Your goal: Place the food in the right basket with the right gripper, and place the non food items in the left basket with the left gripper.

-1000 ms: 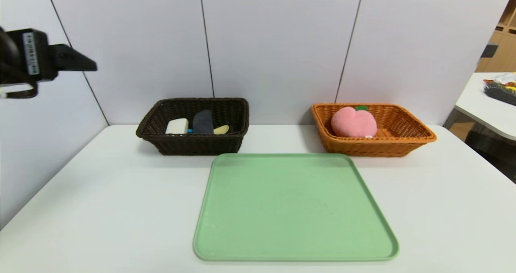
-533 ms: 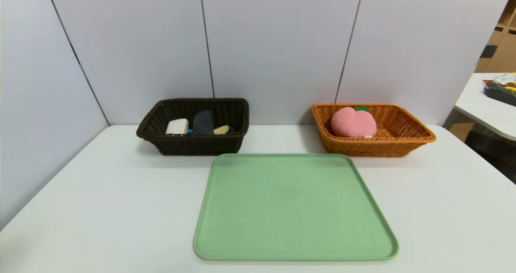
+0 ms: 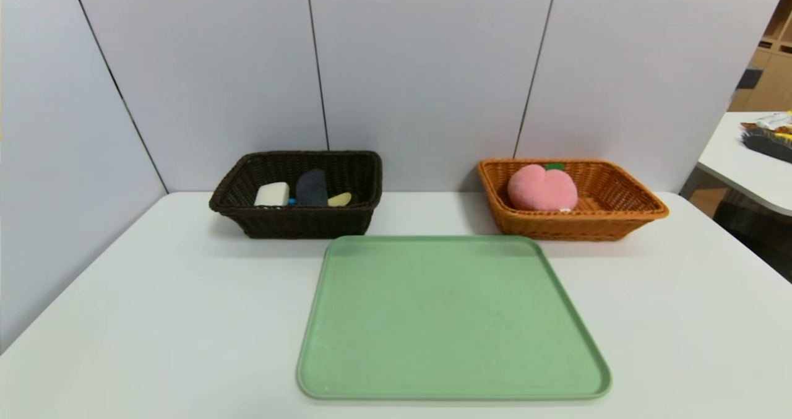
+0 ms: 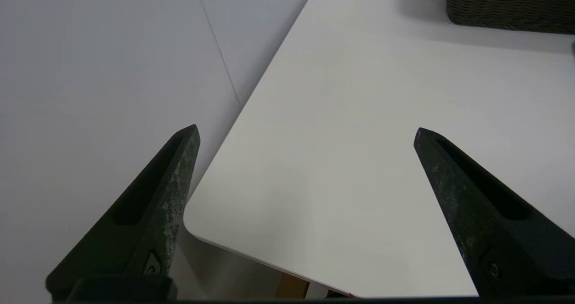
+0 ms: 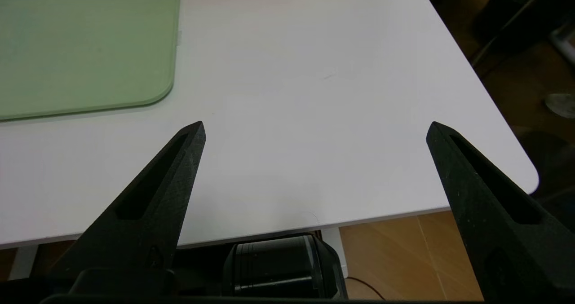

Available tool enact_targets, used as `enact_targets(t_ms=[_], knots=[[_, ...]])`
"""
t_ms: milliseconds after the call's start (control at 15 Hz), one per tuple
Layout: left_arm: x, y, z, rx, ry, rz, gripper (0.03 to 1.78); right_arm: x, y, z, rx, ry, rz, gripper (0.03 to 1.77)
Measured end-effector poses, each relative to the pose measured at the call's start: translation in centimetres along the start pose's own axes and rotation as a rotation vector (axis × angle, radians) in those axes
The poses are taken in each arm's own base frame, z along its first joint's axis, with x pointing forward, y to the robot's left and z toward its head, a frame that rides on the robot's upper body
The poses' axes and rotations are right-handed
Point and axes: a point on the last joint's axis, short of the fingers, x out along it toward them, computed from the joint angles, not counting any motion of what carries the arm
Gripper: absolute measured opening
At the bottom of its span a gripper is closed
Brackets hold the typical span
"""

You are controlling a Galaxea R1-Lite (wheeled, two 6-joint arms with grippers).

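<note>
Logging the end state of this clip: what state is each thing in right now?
Dark brown wicker basket: upright, holds white bar, dark grey cloth roll, yellow spoon.
Orange-tan wicker basket: upright, holds pink plush peach.
Green plastic tray: flat, bare.
Left pincer: open, holding nothing.
Right pincer: open, holding nothing.

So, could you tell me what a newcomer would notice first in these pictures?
Probably the big green tray, bare, at the middle of the white table. Behind it stand two baskets by the wall: the orange basket on the right holding a pink plush peach, and the dark basket on the left holding a white bar, a grey cloth and a yellow spoon.
</note>
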Motion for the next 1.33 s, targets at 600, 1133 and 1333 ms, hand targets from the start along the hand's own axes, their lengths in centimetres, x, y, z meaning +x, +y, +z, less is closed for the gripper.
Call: enact_targets(t_ms=[600, 1133, 1333], knots=[[3.8, -2.3, -7.1, 0.074, -0.326, -0.143, 1.69, 4.3, 0.8, -3.0, -0.137, -0.447, 0.116, 1.70], [5.9, -3.7, -10.7, 0.054, -0.261, -0.388, 1.69, 10.6, 1.7, -8.5, -0.188, -0.400, 0.142, 1.70], [6.0, -3.7, -10.9, 0.030, -0.238, -0.396, 1.69, 10.9, 1.8, -9.3, -0.094, -0.315, 0.170, 1.70]])
